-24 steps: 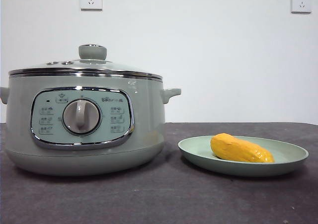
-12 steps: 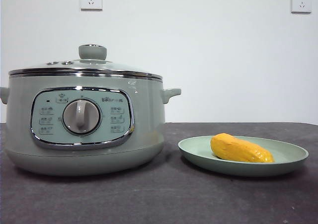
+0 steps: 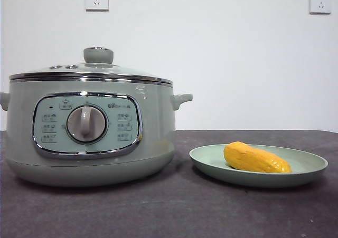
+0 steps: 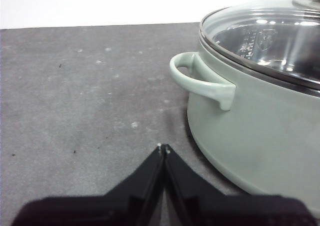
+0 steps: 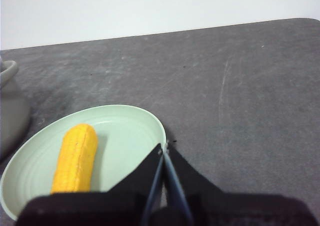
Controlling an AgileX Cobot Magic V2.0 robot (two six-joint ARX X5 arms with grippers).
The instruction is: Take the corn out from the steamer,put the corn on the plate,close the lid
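Nothing has moved since the earlier frames | corn [image 3: 256,158] lies on the plate [image 3: 311,173], lower right of front view | lid [image 3: 90,72] sits on steamer [image 3: 153,127], left | left gripper [image 4: 163,148] pinched closed, empty, beside the pot handle [image 4: 197,80] | right gripper [image 5: 163,147] closed, empty, over plate rim | I judge the task done.
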